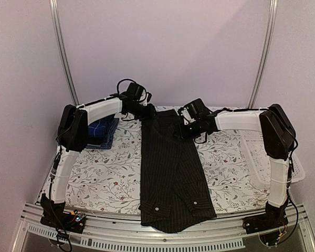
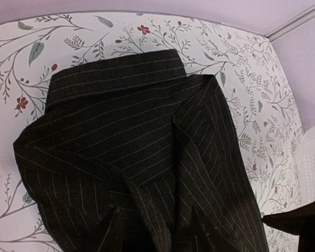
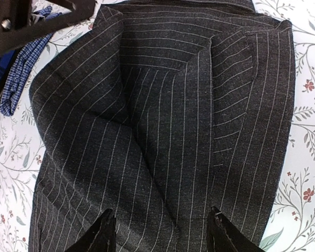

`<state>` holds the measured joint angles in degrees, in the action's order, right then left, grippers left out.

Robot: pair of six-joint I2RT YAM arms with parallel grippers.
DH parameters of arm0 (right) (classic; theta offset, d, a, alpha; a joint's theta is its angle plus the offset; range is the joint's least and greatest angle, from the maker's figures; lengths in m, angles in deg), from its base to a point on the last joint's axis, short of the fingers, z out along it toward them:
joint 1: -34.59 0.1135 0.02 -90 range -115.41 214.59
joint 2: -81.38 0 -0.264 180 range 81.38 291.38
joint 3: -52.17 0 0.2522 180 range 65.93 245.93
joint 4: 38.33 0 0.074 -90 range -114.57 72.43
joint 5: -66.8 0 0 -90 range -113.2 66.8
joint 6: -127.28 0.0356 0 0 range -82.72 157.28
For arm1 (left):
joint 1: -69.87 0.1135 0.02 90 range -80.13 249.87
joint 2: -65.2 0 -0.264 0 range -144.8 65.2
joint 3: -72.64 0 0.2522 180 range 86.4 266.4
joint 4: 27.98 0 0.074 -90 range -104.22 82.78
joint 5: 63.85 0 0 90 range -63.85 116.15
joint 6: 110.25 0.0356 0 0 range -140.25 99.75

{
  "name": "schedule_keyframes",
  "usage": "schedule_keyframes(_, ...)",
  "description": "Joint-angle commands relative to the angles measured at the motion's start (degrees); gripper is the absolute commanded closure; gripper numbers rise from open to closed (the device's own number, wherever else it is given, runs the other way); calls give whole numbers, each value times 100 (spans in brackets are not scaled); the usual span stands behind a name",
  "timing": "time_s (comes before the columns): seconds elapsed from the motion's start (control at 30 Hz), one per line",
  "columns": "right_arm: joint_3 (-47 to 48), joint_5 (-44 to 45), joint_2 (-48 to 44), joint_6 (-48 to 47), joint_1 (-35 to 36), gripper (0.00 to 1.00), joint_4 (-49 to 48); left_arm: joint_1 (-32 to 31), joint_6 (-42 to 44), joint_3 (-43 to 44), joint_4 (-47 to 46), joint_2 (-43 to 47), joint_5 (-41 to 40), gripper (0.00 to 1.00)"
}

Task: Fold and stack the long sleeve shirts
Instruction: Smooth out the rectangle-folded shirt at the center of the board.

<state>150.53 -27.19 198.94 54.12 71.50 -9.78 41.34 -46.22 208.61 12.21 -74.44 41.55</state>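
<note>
Progress-wise I'd call this mid-fold on a later shirt. The black pinstriped button-up shirt (image 1: 170,168) lies down the middle of the floral-print worktop (image 1: 110,178) as one long narrow strip. Both sides are tucked in toward the centre, the collar (image 2: 115,68) is at the far end, and the near end droops over the front edge. My guess at what's left: fold that strip up along its length into a compact packet, then move it onto the stack.

The blue-and-navy plaid shirt (image 1: 102,131) sits folded at the far left, well apart from the black one, and looks like part of the stack. It's partly hidden behind the left arm, so I can't say how many others are stacked with it.

The right tool (image 3: 161,212) hangs just over the upper part of the pinstriped shirt. Its fingers are spread with nothing pinched between them, so I'd call it released. The left tool (image 1: 146,111) is up by the collar too, but in its own camera the fingers vanish into the dark cloth, so I can't tell if it's gripping or let go.

The white plastic mesh basket (image 1: 262,152) is along the right edge beside the right arm, not touching the shirt.

What could get in the way:
- Both tools are crowded near the collar.
- The left arm hangs over the plaid shirt.
- The overhanging end could slide off if it gets tugged.
</note>
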Motion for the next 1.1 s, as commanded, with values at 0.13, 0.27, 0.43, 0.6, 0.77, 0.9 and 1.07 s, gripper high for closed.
schedule_keyframes(0.13, -370, -1331, -219, 517, -444, 45, -368, -94, -19, 202, 470, -271, 236, 62)
schedule_keyframes(0.27, -638, -1795, -190, 805, -519, 47, -582, -84, -70, 171, 444, -280, 398, 70)
schedule_keyframes(0.43, -915, -2164, -199, 1050, -528, 53, -906, -30, -244, -111, 114, -140, 612, 88)
schedule_keyframes(0.6, -1136, -2343, -172, 1342, -523, 54, -1178, 82, -442, -382, -233, 16, 879, 99)
schedule_keyframes(0.77, -1205, -2430, -74, 1550, -535, 54, -1392, 197, -664, -680, -653, 125, 1208, 100)
schedule_keyframes(0.9, -1222, -2455, -23, 1726, -535, 58, -1605, 287, -891, -1009, -1097, 260, 1389, 100)
schedule_keyframes(1.07, -1259, -2508, 3, 1885, -544, 70, -1726, 413, -1201, -1381, -1628, 417, 1617, 100)
